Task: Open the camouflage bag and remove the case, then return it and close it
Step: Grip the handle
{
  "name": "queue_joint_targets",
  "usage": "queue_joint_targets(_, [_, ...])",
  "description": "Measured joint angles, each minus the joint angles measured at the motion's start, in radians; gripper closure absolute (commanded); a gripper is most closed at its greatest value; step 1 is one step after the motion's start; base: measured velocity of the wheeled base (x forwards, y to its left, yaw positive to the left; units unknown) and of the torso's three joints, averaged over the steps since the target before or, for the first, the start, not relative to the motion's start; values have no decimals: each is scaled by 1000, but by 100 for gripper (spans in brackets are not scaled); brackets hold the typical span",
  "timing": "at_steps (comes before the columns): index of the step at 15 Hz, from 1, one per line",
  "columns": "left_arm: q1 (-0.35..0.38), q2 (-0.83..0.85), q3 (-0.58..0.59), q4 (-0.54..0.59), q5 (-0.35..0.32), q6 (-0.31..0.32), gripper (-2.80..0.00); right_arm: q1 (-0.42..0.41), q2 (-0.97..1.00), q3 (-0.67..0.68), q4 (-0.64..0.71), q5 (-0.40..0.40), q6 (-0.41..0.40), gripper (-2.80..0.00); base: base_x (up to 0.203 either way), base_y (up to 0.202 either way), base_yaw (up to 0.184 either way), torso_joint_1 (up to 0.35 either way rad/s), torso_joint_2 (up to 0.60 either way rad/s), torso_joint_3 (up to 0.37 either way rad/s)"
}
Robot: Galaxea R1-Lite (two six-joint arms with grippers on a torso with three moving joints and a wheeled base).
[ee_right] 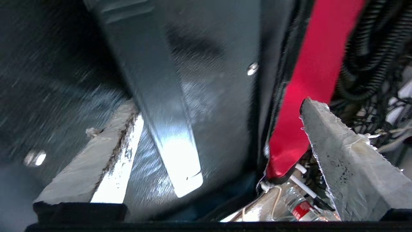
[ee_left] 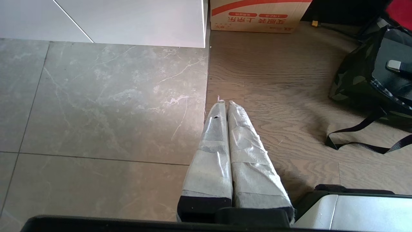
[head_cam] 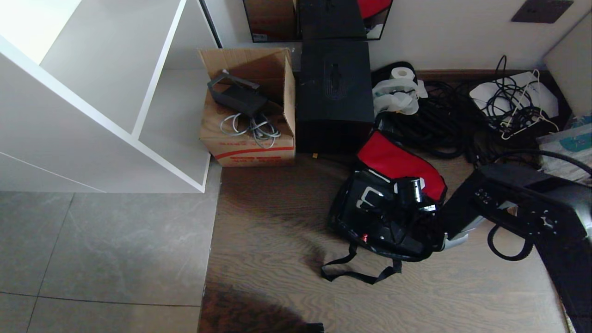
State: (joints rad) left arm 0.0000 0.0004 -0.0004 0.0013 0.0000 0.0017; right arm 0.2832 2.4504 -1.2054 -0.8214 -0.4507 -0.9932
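Observation:
The camouflage bag [head_cam: 351, 226] lies open on the wood floor, its red-lined lid [head_cam: 397, 162] folded back. The black case [head_cam: 370, 203] with silver brackets lies inside it. My right gripper [head_cam: 428, 212] reaches in from the right, low over the case. In the right wrist view its taped fingers [ee_right: 96, 154] stand wide apart around the case's strap handle [ee_right: 167, 129], with the red lining [ee_right: 315, 80] beside the other finger; right gripper [ee_right: 217, 104] open, gripping nothing. My left gripper [ee_left: 225, 103] hangs shut over the floor, left of the bag [ee_left: 354, 74].
A brown carton [head_cam: 249, 115] and a taller black box [head_cam: 334, 92] stand behind the bag against the wall. A white shelf unit [head_cam: 115, 92] is at the left. Black cables [head_cam: 444, 120] pile at the back right. The bag's strap [head_cam: 356, 275] trails on the floor.

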Motion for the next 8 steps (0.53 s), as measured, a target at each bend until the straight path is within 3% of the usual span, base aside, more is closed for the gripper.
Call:
queue_joint_targets(3, [0,0,0,0,0,0,0,-11,15,-28,-75,-26,-2,-280,0,0,0,0,0,0])
queue_joint_targets(8, [0,0,0,0,0,0,0,-35,30,-101,-68,-89,-3,-280,0,0,0,0,0,0])
